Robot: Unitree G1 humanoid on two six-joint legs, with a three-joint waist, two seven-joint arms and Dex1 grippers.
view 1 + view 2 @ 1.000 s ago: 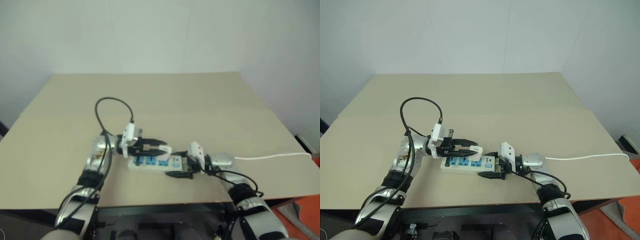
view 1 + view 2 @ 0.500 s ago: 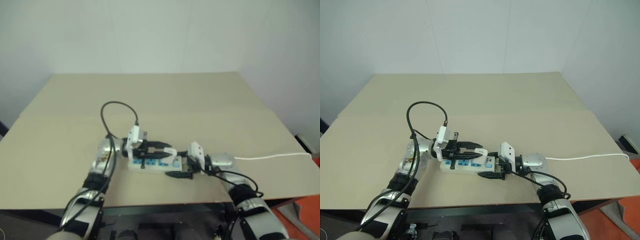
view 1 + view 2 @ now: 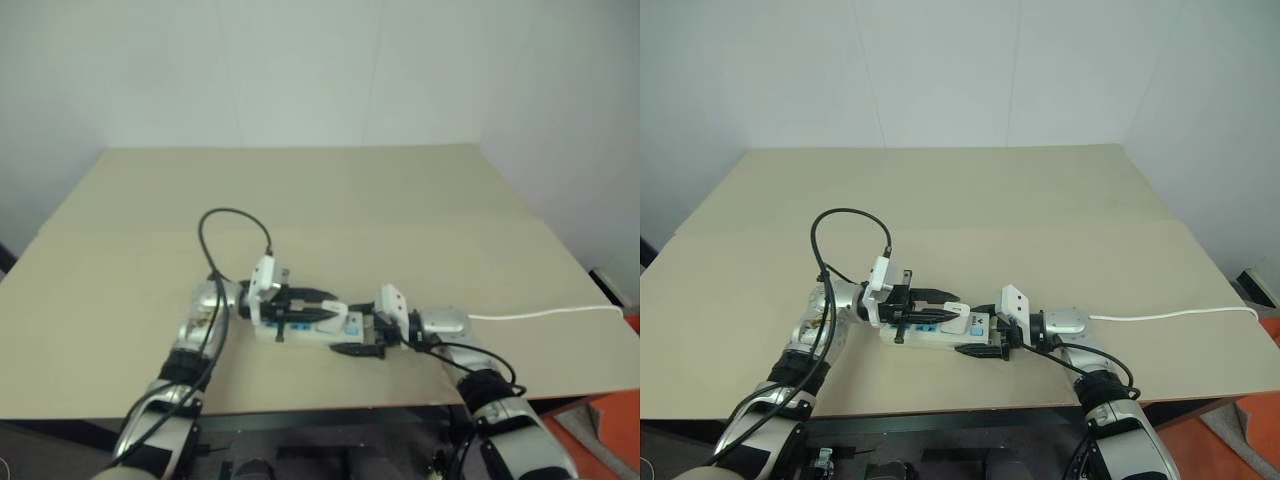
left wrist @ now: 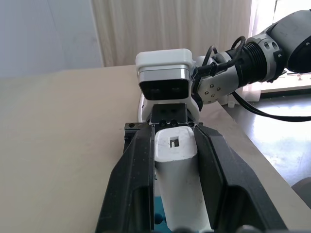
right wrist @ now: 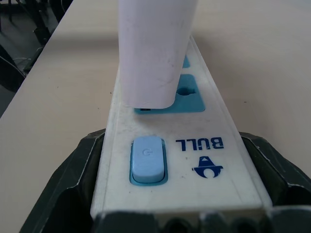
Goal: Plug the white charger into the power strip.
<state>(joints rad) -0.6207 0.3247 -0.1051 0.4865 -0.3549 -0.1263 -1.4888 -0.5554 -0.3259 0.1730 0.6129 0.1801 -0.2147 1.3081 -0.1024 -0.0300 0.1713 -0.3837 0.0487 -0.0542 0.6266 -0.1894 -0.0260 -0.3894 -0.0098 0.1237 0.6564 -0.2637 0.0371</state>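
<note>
Here, nearest the robot, the right gripper [image 3: 982,350] is clamping the switch end of the power strip [image 5: 194,141]; its jaws are standing on either side of the bar, with the blue rocker switch [image 5: 147,159] and the printed logo lying between them. Just past those jaws, the white charger [image 5: 155,48] is standing upright over the first blue socket face, its bottom edge sitting almost on the face with a thin dark gap showing beneath. The left gripper [image 4: 175,145] is pinching the charger from both sides, jaws narrowed tight onto its body.

Judging by that gap, the charger is lined up and partly entering, but probably not fully seated; a final push down seems to be remaining, then release.

The right wrist view is giving the seam between charger and socket, which the head views are leaving hidden behind the left fingers. The left wrist view is showing the grip itself and, beyond the jaws, the right arm's white camera box [image 4: 164,73]. Farther off, the strip's white cord [image 3: 1170,314] is trailing away across the table [image 3: 990,200].
</note>
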